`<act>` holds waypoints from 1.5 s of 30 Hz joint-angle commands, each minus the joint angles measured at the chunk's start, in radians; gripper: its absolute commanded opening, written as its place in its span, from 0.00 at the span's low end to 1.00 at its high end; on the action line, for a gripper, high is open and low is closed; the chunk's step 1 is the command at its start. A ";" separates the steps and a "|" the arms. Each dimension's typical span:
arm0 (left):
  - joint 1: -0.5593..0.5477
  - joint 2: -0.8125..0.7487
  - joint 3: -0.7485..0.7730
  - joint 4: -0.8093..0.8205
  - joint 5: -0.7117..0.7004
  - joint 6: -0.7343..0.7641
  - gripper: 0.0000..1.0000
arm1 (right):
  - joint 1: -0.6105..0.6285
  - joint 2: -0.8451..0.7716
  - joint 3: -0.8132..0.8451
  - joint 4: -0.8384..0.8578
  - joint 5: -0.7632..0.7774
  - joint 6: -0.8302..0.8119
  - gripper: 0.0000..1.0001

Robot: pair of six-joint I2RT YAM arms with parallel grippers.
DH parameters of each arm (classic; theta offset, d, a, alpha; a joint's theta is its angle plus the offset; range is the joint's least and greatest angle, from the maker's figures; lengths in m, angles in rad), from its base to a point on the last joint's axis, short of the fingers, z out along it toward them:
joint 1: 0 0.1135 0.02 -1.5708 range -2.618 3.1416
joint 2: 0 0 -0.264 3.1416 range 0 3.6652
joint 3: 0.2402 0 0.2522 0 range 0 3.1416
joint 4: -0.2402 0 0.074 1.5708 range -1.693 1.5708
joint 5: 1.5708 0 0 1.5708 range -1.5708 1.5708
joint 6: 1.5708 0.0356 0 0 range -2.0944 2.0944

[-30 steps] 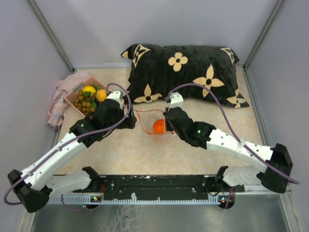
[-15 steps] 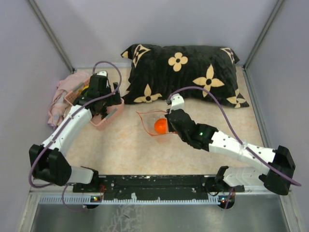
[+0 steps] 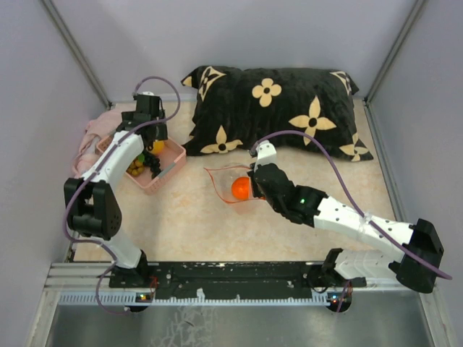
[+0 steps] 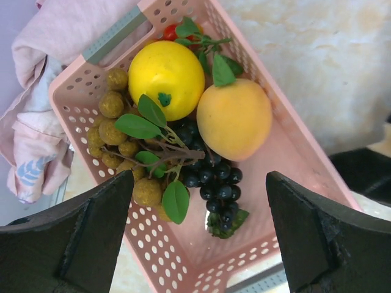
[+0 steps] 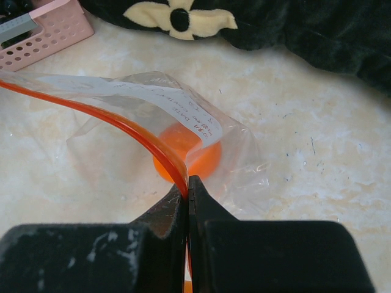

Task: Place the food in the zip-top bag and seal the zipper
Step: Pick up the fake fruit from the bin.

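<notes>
Hovering over the pink basket at the far left of the table, my left gripper has its jaws spread wide with nothing between them. One finger stands at each side of the wrist view and the right one covers one of the basket's near corners. Inside the basket lie a yellow ball, an orange-yellow fruit just beside it on the right, a cluster of tan-brown balls along the left wall, dark berries near the middle, and green leaves across them. A small red fruit at the far end is mostly hidden behind leaves, so I cannot identify it. A pink cloth lies against the basket's left side, cut off by the frame. My right gripper is pressed together, pinching the zipper of the zip-top bag, which lies mid-table near the black pillow. One orange ball sits inside the bag. The bag's printing is too small to read.
</notes>
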 commanded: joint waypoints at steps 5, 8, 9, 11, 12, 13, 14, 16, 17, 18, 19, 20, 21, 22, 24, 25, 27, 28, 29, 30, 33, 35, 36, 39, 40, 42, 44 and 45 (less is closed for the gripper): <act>0.006 0.125 0.058 0.016 -0.178 0.087 0.94 | -0.010 -0.012 0.027 0.055 0.040 -0.025 0.00; 0.007 0.155 0.062 0.041 -0.205 0.113 0.90 | -0.009 -0.011 0.028 0.058 0.040 -0.026 0.00; 0.007 0.166 0.063 0.050 -0.209 0.123 0.88 | -0.010 -0.009 0.029 0.058 0.039 -0.026 0.00; 0.009 0.194 0.073 0.056 -0.222 0.129 0.84 | -0.010 -0.008 0.030 0.058 0.036 -0.026 0.00; 0.009 0.206 0.081 0.053 -0.229 0.131 0.83 | -0.010 -0.007 0.031 0.057 0.036 -0.026 0.00; 0.010 0.217 0.087 0.049 -0.235 0.132 0.81 | -0.010 -0.007 0.029 0.055 0.037 -0.025 0.00; 0.010 0.226 0.089 0.049 -0.245 0.135 0.80 | -0.010 -0.007 0.029 0.054 0.038 -0.024 0.00; 0.010 0.237 0.084 0.058 -0.265 0.149 0.75 | -0.010 -0.008 0.028 0.052 0.041 -0.022 0.00; 0.010 0.240 0.080 0.068 -0.270 0.156 0.72 | -0.010 -0.007 0.028 0.053 0.042 -0.022 0.00; 0.011 0.240 0.076 0.077 -0.274 0.163 0.69 | -0.010 -0.007 0.028 0.053 0.041 -0.021 0.00; 0.012 0.242 0.074 0.081 -0.276 0.167 0.66 | -0.010 -0.006 0.027 0.052 0.040 -0.021 0.00; 0.013 0.243 0.070 0.085 -0.279 0.168 0.62 | -0.010 -0.006 0.027 0.053 0.040 -0.021 0.00; 0.014 0.243 0.067 0.088 -0.281 0.173 0.58 | -0.010 -0.005 0.029 0.051 0.039 -0.021 0.00; 0.014 0.244 0.064 0.089 -0.285 0.173 0.55 | -0.010 -0.005 0.029 0.050 0.039 -0.021 0.00; 0.015 0.239 0.055 0.089 -0.290 0.174 0.44 | -0.010 -0.006 0.030 0.049 0.042 -0.020 0.00; 0.016 0.235 0.052 0.089 -0.292 0.174 0.39 | -0.010 -0.006 0.030 0.048 0.044 -0.020 0.00; 0.016 0.215 0.044 0.087 -0.294 0.174 0.30 | -0.010 -0.007 0.032 0.045 0.047 -0.020 0.00; 0.016 0.203 0.038 0.089 -0.293 0.173 0.26 | -0.010 -0.006 0.034 0.042 0.050 -0.021 0.00; 0.016 0.181 0.027 0.093 -0.290 0.173 0.23 | -0.010 -0.007 0.035 0.040 0.055 -0.024 0.00; 0.015 0.166 0.016 0.104 -0.286 0.174 0.21 | -0.010 -0.007 0.038 0.036 0.059 -0.026 0.00; 0.017 0.134 -0.001 0.099 -0.293 0.172 0.07 | -0.009 -0.010 0.043 0.029 0.078 -0.035 0.00; 0.016 0.111 -0.002 0.088 -0.302 0.168 0.00 | -0.010 -0.012 0.050 0.019 0.090 -0.038 0.00; 0.017 0.097 0.000 0.084 -0.305 0.167 0.00 | -0.010 -0.013 0.052 0.016 0.095 -0.039 0.00; 0.017 0.049 0.010 0.063 -0.327 0.170 0.00 | -0.010 -0.012 0.060 0.007 0.099 -0.040 0.00; 0.017 0.029 0.014 0.057 -0.333 0.171 0.00 | -0.010 -0.011 0.064 0.006 0.099 -0.041 0.00; 0.017 -0.009 0.020 0.046 -0.340 0.170 0.00 | -0.009 -0.007 0.070 -0.001 0.099 -0.042 0.00; 0.017 -0.045 0.023 0.039 -0.342 0.172 0.00 | -0.010 0.000 0.078 -0.004 0.103 -0.045 0.00; 0.017 -0.062 0.026 0.031 -0.338 0.170 0.00 | -0.010 0.003 0.084 -0.006 0.106 -0.046 0.00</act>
